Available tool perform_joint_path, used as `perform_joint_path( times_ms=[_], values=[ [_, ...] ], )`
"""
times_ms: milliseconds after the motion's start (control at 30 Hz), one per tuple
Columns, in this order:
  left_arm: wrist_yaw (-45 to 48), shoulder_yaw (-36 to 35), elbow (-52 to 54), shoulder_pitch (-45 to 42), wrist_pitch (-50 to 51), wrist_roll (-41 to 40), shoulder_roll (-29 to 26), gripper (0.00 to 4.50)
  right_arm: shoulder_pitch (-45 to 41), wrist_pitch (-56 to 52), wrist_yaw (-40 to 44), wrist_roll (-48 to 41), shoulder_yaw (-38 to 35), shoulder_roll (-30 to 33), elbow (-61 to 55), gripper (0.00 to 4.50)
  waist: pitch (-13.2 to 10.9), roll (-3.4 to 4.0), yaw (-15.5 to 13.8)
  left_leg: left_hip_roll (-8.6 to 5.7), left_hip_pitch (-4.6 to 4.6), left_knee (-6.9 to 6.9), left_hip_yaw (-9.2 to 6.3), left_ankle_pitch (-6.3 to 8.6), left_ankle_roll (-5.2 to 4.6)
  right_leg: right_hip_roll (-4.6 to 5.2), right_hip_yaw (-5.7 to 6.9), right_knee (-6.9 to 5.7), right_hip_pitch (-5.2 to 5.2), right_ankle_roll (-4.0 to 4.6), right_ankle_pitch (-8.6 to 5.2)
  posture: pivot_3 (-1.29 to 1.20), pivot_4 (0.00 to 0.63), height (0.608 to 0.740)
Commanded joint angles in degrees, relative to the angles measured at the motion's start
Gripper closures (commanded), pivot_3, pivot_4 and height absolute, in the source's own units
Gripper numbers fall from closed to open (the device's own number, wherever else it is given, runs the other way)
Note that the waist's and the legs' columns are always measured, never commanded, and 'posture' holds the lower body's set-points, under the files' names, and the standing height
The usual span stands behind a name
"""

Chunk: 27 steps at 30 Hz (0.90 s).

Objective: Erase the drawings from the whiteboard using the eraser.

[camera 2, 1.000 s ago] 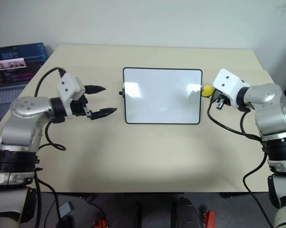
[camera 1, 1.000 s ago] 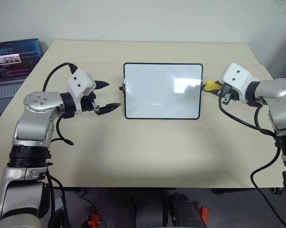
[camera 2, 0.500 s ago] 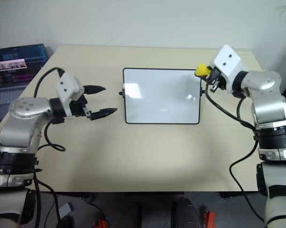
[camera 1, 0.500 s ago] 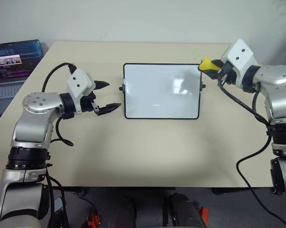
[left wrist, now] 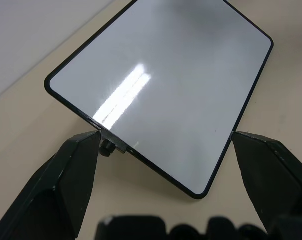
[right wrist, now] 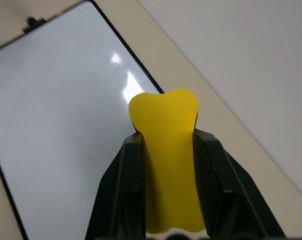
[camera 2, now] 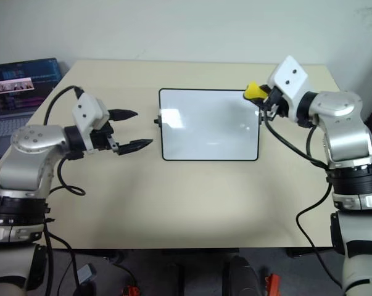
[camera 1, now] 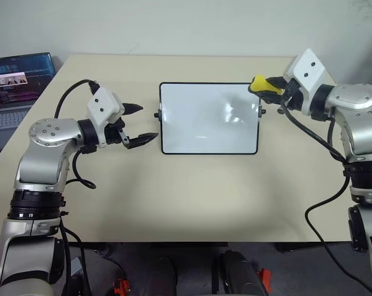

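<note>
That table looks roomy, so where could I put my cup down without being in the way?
The table is bare in front of the whiteboard and behind it toward the wall. It is busier beside the board: the left gripper hangs open on one side, the right gripper holds the eraser over the other corner.

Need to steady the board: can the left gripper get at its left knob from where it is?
Probably yes. The left gripper is open beside the whiteboard, its fingers aimed at the knob on that edge, with only bare table between them.
</note>
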State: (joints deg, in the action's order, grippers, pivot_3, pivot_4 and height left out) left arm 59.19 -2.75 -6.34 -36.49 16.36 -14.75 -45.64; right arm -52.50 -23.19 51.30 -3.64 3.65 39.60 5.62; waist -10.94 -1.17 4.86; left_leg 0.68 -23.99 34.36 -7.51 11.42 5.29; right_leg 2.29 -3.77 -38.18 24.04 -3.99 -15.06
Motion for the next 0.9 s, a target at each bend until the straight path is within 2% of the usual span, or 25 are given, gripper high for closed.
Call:
perform_joint_path(
  times_ms=[33,467,900],
  values=[
    [-0.46,-1.91,2.21,-0.96,-0.09,-0.65,-1.17,0.0,-0.28,-0.99,1.19,-1.16,-0.07,0.6,-3.23,3.53,0.0,0.0,-0.06,0.0,0.0,0.03,0.0,0.0,0.0,0.0,0.0,-0.01,0.0,0.0,0.0,0.0,0.15,0.74],
    [-0.16,-1.59,1.22,-1.87,-0.73,-0.38,-0.94,0.0,0.5,-1.59,2.12,-0.38,-0.11,2.34,-3.11,3.53,0.0,0.0,-0.04,-0.02,0.15,0.57,0.0,-0.01,-0.02,-0.05,-0.08,-0.75,-0.01,0.02,-0.02,0.0,0.15,0.74],
    [-2.19,-2.43,-5.08,-4.26,-6.48,0.6,-0.04,0.0,-0.26,0.83,0.95,0.36,-0.97,3.3,1.97,3.53,0.0,0.0,0.01,-0.02,0.16,0.6,0.02,-0.03,-0.04,-0.06,-0.1,-0.79,-0.02,0.03,-0.01,0.0,0.15,0.74]
  ],
)
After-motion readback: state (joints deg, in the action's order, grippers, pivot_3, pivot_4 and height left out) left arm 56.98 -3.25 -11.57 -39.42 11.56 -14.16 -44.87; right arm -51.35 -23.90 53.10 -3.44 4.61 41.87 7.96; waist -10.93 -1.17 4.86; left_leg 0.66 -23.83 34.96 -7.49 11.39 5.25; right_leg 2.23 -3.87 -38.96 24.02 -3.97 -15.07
